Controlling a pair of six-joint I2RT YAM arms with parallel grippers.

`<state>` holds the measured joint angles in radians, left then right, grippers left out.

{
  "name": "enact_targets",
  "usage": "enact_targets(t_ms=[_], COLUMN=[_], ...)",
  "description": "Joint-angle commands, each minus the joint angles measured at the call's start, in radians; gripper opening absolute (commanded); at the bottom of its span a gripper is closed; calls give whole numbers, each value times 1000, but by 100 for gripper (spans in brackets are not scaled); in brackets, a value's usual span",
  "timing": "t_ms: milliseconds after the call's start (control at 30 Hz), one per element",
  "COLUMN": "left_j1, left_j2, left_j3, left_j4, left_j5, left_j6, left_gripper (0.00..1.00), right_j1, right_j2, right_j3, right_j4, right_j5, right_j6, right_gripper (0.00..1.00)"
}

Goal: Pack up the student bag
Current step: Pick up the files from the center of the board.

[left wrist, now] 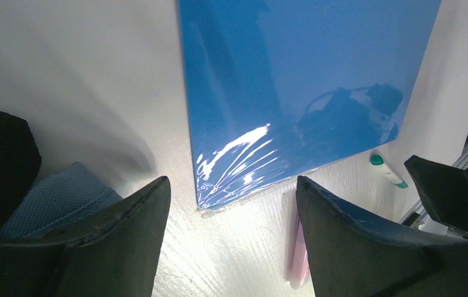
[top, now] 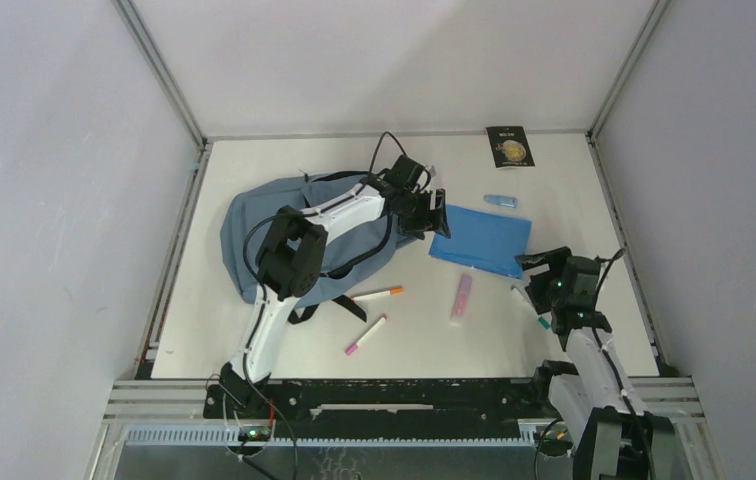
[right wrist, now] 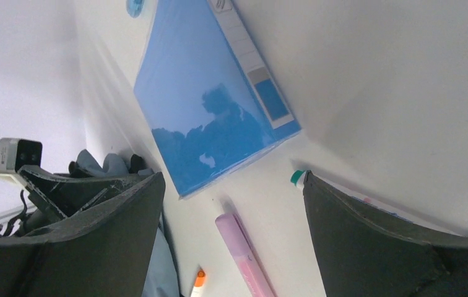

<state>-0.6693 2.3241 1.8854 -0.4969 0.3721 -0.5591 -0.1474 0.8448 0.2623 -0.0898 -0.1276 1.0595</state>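
Looking down from above, you have the student bag (top: 254, 225) slumped on the left half of the table (top: 424, 345), with your left arm stretched across it. Your left gripper (left wrist: 231, 185) sits just past the bag's right edge, fingers spread and holding nothing, over a corner of the blue folder (left wrist: 306, 80). Bag fabric shows just beside one finger. Your right gripper (right wrist: 234, 179) hovers well apart from the bag, on the folder's far side, fingers likewise spread and empty.
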Motion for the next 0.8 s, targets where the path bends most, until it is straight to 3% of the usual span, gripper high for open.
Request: enact_targets(t_ms=[0, 200, 400, 767], left_j1=[5, 6, 11, 27], left_j2=[-39, -49, -48, -43], left_j3=[42, 30, 35, 40], left_j4=[0, 1, 2, 1], left_j5=[4, 2, -2, 5], left_j6=[16, 19, 18, 9], left_gripper=[79, 79, 79, 79], right_j1=[-81, -136, -130, 92], right_j2=[-67, -104, -13, 45], right_j3=[10, 15, -19, -30], right_j4=[-98, -285, -224, -127], right_j5=[-6, 50, -52, -95], right_j6=[-70, -89, -103, -35], right_gripper=[91, 92, 92, 92])
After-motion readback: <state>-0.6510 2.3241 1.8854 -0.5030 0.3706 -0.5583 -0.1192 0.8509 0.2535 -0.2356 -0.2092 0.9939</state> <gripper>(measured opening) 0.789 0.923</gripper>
